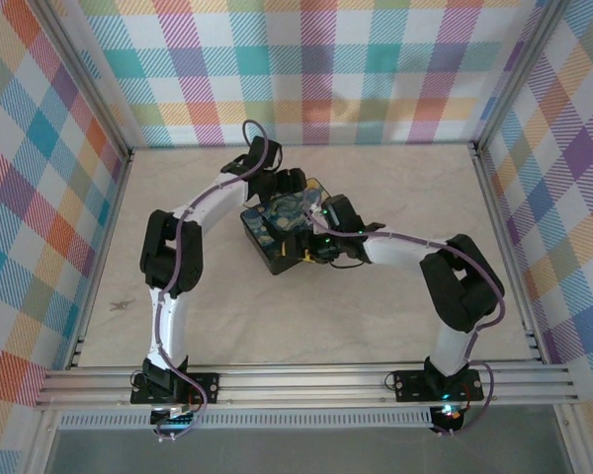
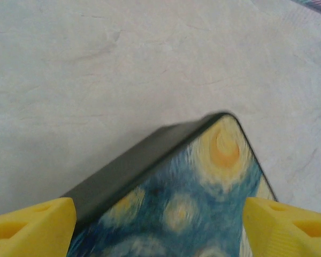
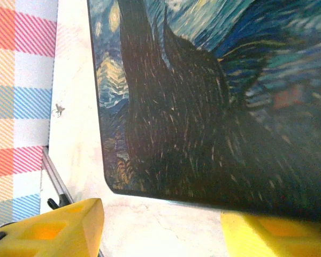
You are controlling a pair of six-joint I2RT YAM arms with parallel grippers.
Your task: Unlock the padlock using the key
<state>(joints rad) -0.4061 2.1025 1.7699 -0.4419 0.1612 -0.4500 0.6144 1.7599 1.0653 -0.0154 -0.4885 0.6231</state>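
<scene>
The padlock and the key are out of view. A black box with a swirly blue-yellow painted lid point(image 1: 277, 229) lies mid-table, and both grippers are at it. My left gripper point(image 1: 282, 193) reaches it from the far side. In the left wrist view the left gripper point(image 2: 160, 230) is open, its yellow fingers point(image 2: 32, 225) standing wide on either side of a corner of the lid point(image 2: 203, 182). My right gripper point(image 1: 314, 247) is at the box's right side. In the right wrist view the right gripper point(image 3: 160, 230) is open over bare table, just short of the lid's dark edge point(image 3: 203, 134).
The pale marble-look table point(image 1: 395, 316) is walled by plaid panels point(image 1: 316, 69). An aluminium rail point(image 1: 306, 383) runs along the near edge by the arm bases. Open table lies all round the box.
</scene>
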